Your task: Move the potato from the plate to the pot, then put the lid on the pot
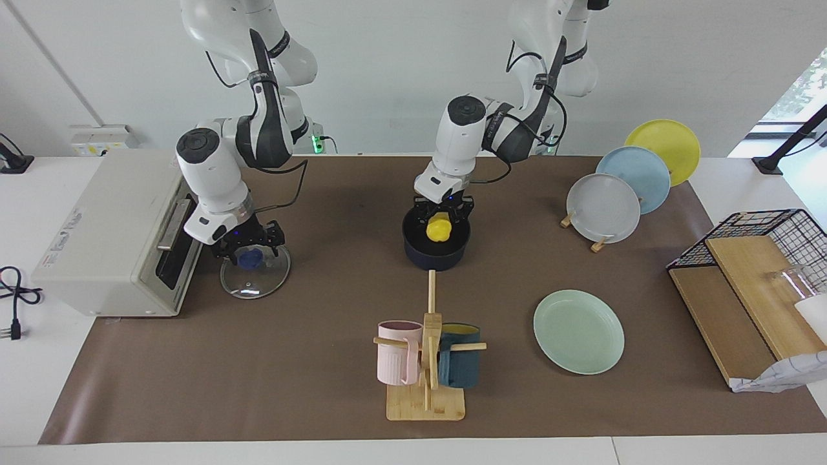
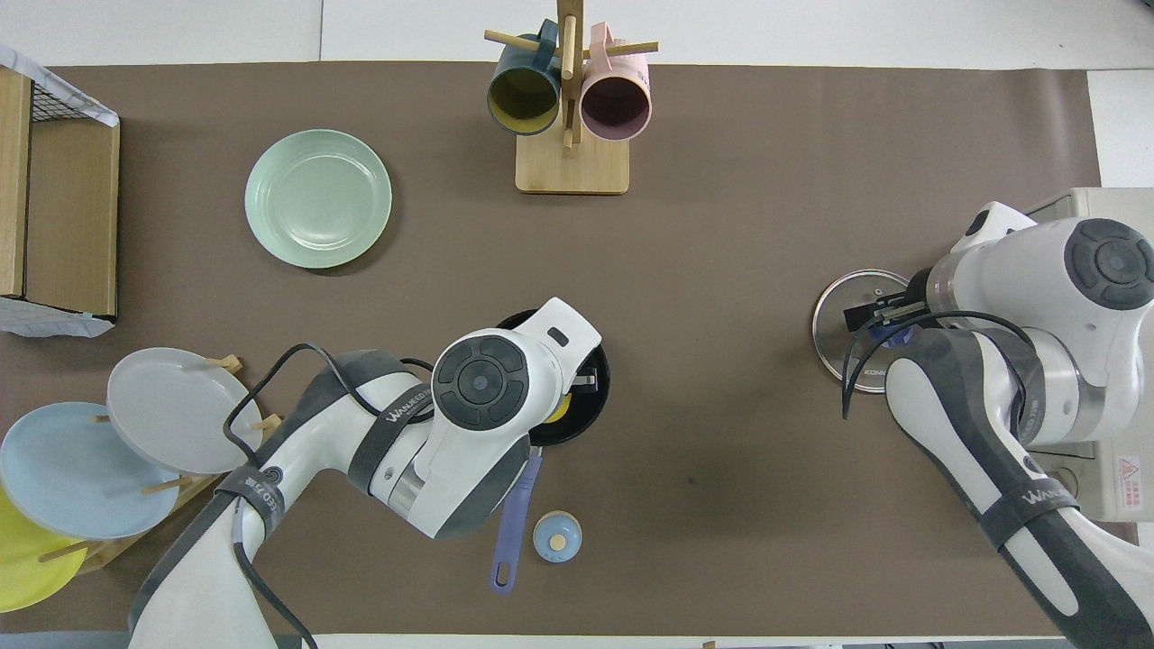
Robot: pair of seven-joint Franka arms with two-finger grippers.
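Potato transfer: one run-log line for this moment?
left gripper: potato over pot | right gripper: at lid knob | plate: bare

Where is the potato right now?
The potato is between the fingers of the left gripper, just over the mouth of the pot at mid-table, no longer on the plate.
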